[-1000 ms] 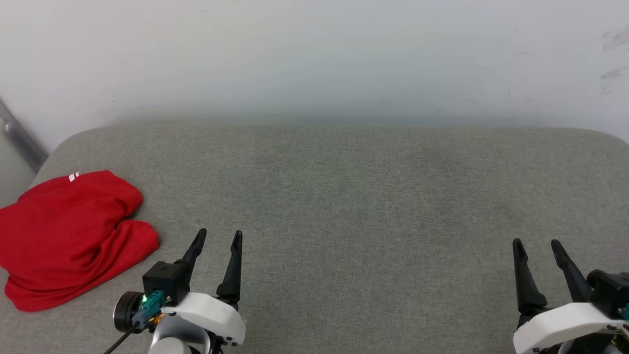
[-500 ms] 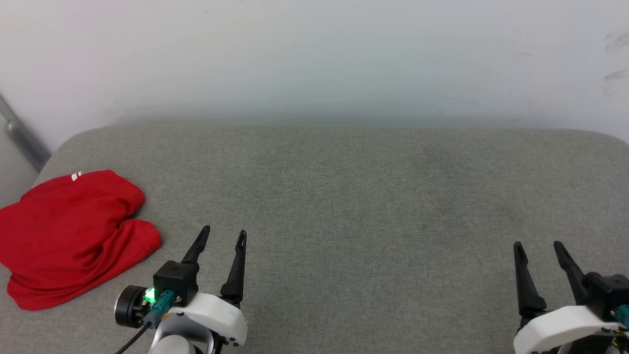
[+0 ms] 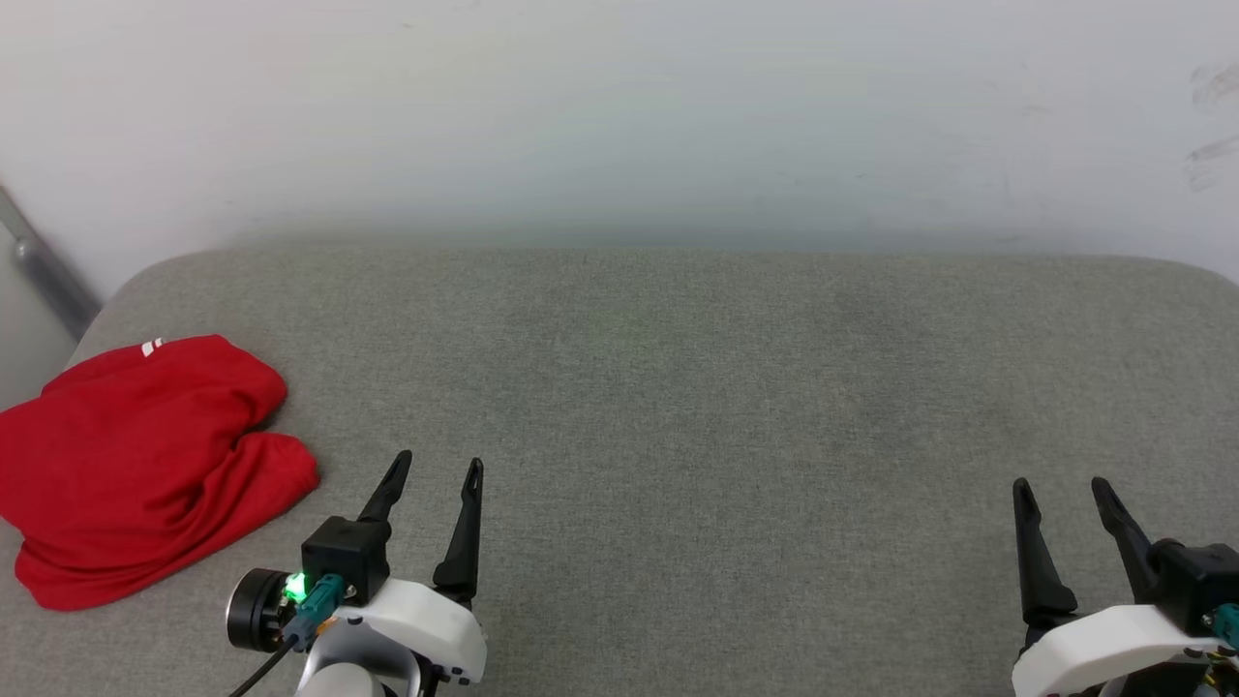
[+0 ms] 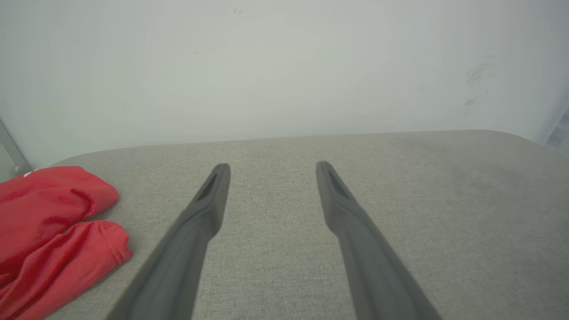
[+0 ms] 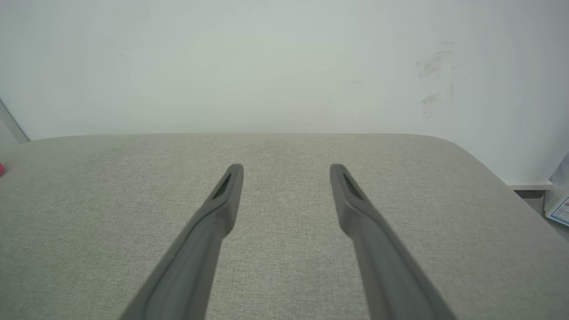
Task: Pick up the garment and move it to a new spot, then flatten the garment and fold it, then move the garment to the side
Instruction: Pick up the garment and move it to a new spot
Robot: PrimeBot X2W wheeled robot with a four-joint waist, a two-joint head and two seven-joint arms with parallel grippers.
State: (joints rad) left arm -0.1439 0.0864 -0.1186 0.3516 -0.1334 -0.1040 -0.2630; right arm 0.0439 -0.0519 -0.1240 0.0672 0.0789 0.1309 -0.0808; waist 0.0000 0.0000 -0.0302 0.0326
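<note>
The garment (image 3: 145, 465) is a crumpled red heap at the left edge of the grey cushioned surface (image 3: 678, 387), with a small white mark at its far edge. It lies in the left wrist view at the lower left as red folds (image 4: 49, 231). My left gripper (image 3: 438, 467) stands open over the cushion, just right of the garment and apart from it, nothing between its fingers (image 4: 213, 195). At the lower right my right gripper (image 3: 1062, 486) is open and empty too, fingers (image 5: 226, 191) pointing toward the wall.
A white wall (image 3: 619, 116) rises right behind the cushion, with dark scuffs at its right. A grey metal bar (image 3: 44, 271) leans at the far left. The cushion's rounded right corner drops to the floor, where a white box (image 5: 560, 204) stands.
My left gripper has stayed in place; the right gripper has too. The garment lies unmoved.
</note>
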